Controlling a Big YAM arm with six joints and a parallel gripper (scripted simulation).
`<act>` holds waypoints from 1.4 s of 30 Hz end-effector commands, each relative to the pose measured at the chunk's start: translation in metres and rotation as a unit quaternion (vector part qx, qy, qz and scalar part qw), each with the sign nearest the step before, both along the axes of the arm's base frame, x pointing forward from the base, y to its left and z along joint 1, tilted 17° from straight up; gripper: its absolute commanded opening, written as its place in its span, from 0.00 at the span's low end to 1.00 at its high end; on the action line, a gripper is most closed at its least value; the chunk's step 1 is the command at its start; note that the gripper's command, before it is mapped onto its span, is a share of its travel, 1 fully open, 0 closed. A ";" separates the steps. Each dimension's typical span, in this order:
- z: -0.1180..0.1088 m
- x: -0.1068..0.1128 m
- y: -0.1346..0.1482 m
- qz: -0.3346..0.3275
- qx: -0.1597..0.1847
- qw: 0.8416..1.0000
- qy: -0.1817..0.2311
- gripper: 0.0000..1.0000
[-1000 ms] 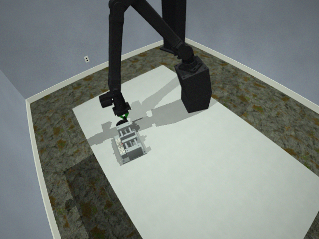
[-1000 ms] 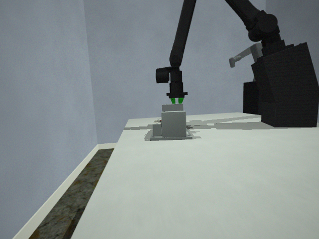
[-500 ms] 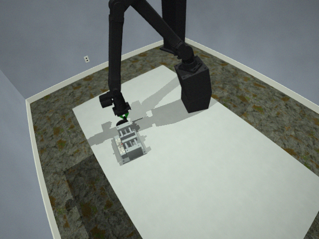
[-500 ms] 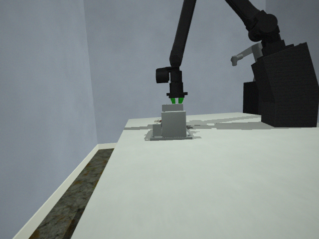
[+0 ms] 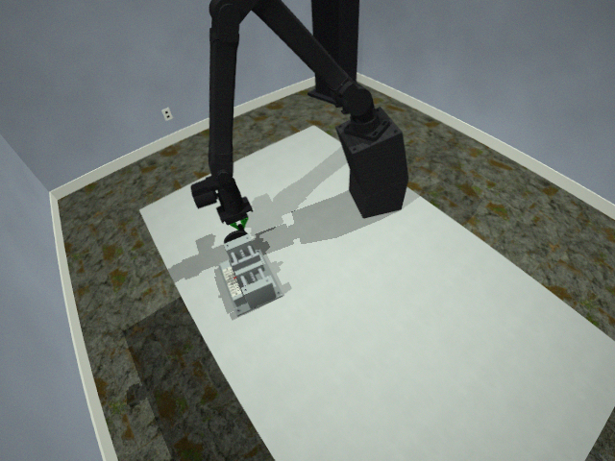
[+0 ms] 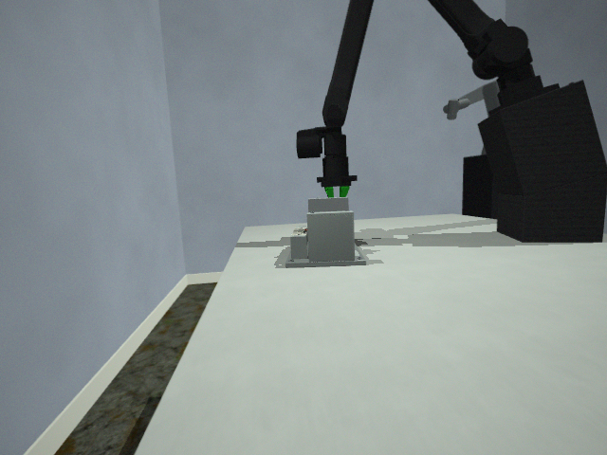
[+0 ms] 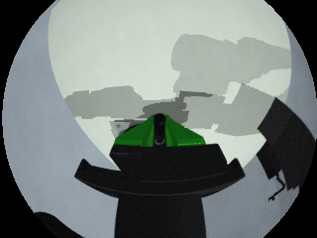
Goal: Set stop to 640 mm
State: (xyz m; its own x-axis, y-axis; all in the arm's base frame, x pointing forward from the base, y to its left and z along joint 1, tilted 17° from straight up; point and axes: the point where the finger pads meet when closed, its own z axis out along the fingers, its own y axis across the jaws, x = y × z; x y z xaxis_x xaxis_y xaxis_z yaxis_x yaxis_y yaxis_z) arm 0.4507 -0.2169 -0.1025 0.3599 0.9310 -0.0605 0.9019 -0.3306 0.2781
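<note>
A small grey stop fixture (image 5: pixel 250 279) sits on the white table near its left edge, with a scale strip (image 5: pixel 229 279) along its left side. A dark handwheel (image 5: pixel 233 235) is at its far end. My gripper (image 5: pixel 239 228), with green fingers, points down and is shut on the handwheel. In the exterior view the fixture (image 6: pixel 327 235) hides the handwheel, and the gripper's green fingers (image 6: pixel 337 191) show just above its top. In the wrist view the green fingers stand close together around a thin dark part; only a grey corner of the fixture shows, just left of them.
The arm's black base block (image 5: pixel 376 166) stands at the back of the table. The table's left edge (image 6: pixel 206 313) runs close beside the fixture, with mottled floor below.
</note>
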 end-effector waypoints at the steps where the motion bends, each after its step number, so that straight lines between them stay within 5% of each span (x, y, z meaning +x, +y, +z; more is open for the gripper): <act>1: 0.011 0.006 -0.008 -0.007 -0.005 1.000 -0.013 0.06; 9: 0.045 0.000 0.002 -0.005 -0.004 1.000 -0.010 0.06; 18: 0.054 -0.001 0.000 -0.007 -0.005 1.000 -0.009 0.06; 26: 0.071 0.044 -0.012 -0.002 -0.012 1.000 -0.026 0.06; 42: 0.070 0.061 -0.016 -0.001 -0.009 1.000 -0.022 0.06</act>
